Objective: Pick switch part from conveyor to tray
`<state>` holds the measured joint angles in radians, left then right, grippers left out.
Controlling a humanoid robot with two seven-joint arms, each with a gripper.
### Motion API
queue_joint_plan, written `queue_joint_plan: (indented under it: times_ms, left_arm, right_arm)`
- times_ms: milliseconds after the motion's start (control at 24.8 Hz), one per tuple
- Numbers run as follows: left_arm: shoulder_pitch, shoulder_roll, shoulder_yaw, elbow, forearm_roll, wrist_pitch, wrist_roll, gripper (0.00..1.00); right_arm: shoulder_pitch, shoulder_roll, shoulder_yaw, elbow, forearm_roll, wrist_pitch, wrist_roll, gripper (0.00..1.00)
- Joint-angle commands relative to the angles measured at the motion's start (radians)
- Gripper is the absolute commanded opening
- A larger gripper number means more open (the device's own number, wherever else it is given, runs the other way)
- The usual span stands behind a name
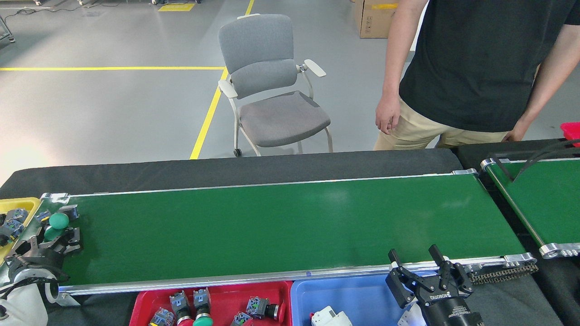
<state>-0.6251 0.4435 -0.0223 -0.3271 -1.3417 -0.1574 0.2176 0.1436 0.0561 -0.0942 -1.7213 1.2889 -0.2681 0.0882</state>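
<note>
The conveyor (281,226) is a long dark-green belt with silver rails. At its left end lie two green-capped switch parts, one (58,220) near the end roller and one (52,233) just below it. My left gripper (50,241) is down over that end, closing on the lower green-capped part. My right gripper (412,253) is open and holds nothing. It hangs over the near rail, above the blue tray (358,296). A red tray (149,303) holds several switch parts.
A yellow tray (18,202) with switch parts sits past the belt's left end. A second green belt (543,199) stands at the right. A person (476,68) stands behind the table, both hands down. A grey chair (272,90) is further back.
</note>
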Motion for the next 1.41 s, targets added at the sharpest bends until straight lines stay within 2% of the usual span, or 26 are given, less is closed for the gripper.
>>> queue_joint_plan:
  times_ms: [0,161,362,523,685,725,846,886,1007,1128,1168,1248,1369]
  left_arm:
    - [-0.012,0.009,-0.002,-0.015,0.002,-0.019,0.026,0.13]
    - [0.061,0.009,0.007,-0.141,0.006,-0.068,0.029,0.11]
    - [0.242,0.027,0.019,-0.428,0.075,-0.099,0.028,0.1]
    - [0.524,0.05,0.093,-0.794,0.114,-0.286,0.016,0.11]
    - [0.817,0.043,0.214,-1.109,0.114,-0.554,0.016,0.17]
    - [0.906,0.034,0.252,-1.187,0.114,-0.628,0.016,0.19]
    - [1.087,0.003,0.308,-1.342,0.113,-0.628,0.012,0.34]
    - [1.13,-0.023,0.309,-1.379,0.111,-0.628,0.012,0.47]
    - [1.229,-0.055,0.318,-1.445,0.111,-0.628,0.012,0.64]
    - [1.245,-0.12,0.323,-1.448,0.111,-0.628,0.012,0.96]
    - [1.243,-0.15,0.331,-1.448,0.111,-0.628,0.014,1.0]
    - [1.243,-0.183,0.361,-1.448,0.111,-0.628,0.014,1.0]
    - [1.233,-0.192,0.386,-1.443,0.113,-0.628,0.014,1.0]
  right_arm:
    - [-0.012,0.004,0.001,-0.015,-0.002,0.001,-0.007,0.99]
    - [-0.012,0.004,0.001,-0.015,-0.002,0.004,-0.007,0.99]
    - [-0.01,0.004,0.001,-0.017,-0.002,0.006,-0.005,0.99]
    - [-0.01,0.03,0.002,-0.029,0.001,0.01,-0.004,0.99]
    - [0.005,0.027,0.019,-0.029,0.003,0.01,-0.002,0.99]
    - [0.007,0.028,0.021,-0.029,0.003,0.009,-0.002,0.99]
    - [0.007,0.034,0.022,-0.029,0.003,0.012,-0.002,0.99]
    - [0.007,0.039,0.021,-0.031,0.004,0.013,-0.004,0.99]
    - [0.02,0.048,0.021,-0.047,0.007,0.035,-0.008,0.99]
    - [0.025,0.044,0.021,-0.047,0.021,0.035,-0.012,0.98]
    - [0.027,0.044,0.021,-0.047,0.032,0.035,-0.022,0.98]
    - [0.034,0.041,0.022,-0.047,0.049,0.035,-0.048,0.98]
    - [0.036,0.041,0.022,-0.047,0.049,0.033,-0.05,0.98]
